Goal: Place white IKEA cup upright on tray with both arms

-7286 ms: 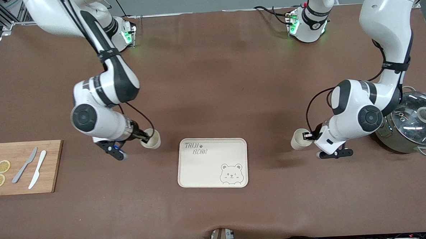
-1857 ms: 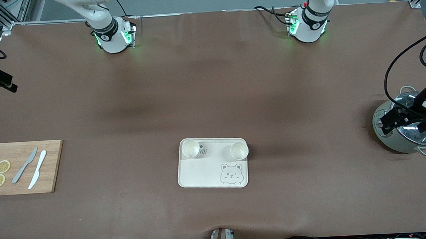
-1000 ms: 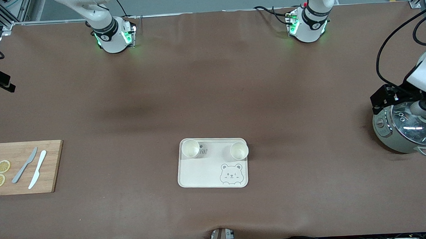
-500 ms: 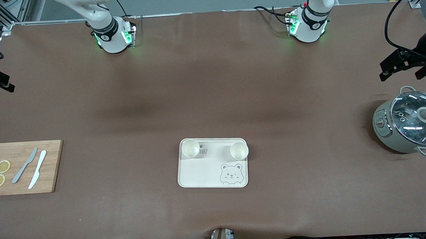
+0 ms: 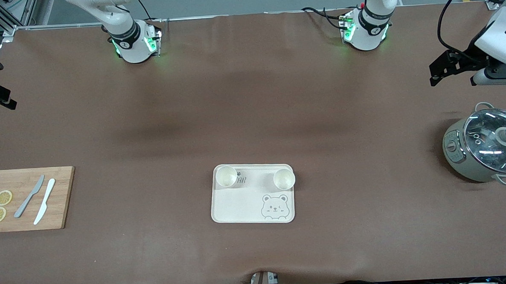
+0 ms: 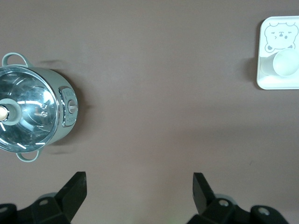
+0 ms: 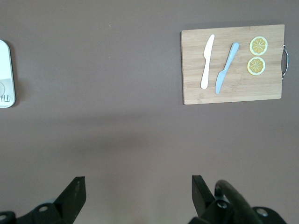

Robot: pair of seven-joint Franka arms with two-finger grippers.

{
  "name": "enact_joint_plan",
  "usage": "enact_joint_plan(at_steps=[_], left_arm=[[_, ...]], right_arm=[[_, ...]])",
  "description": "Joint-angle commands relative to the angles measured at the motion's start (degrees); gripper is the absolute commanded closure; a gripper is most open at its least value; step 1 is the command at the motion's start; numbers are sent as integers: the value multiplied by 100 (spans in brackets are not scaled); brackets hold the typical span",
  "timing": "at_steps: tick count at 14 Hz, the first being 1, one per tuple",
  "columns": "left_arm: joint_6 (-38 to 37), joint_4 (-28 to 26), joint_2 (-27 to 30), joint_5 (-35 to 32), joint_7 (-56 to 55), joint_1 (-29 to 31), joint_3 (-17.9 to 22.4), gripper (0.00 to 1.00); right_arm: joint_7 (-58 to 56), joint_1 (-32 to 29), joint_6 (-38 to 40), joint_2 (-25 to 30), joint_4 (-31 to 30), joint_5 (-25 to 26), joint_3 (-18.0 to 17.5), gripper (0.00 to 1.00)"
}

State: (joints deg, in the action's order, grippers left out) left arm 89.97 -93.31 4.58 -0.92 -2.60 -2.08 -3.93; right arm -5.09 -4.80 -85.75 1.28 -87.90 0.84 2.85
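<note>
A brown-covered table (image 5: 252,116), carrying three things. Near centre, toward the front camera at 6 o'clock: a cream tray (image 5: 238,206) with a printed bear face. At 9 o'clock from the tray, at the right arm's end: a wooden cutting board (image 5: 63,197), well apart from it. At 3 o'clock from the tray, at the left arm's end: a lidded grey-green pot (image 5: 456,158) with a glass lid. At 12 o'clock, along the table's edge: two robot bases (image 5: 133,40).
</note>
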Motion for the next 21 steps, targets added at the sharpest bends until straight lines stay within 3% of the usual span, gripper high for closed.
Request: enact_joint_plan(at_steps=[1,21], left_arm=[[21,24,69,92,23,-3,15,0],[-49,217,-19,31,-478,58,59,0]], right_arm=[[-80,-127,67,30,28,-5,-74,0],[-89,-303,32,21,19,-31,-101,0]])
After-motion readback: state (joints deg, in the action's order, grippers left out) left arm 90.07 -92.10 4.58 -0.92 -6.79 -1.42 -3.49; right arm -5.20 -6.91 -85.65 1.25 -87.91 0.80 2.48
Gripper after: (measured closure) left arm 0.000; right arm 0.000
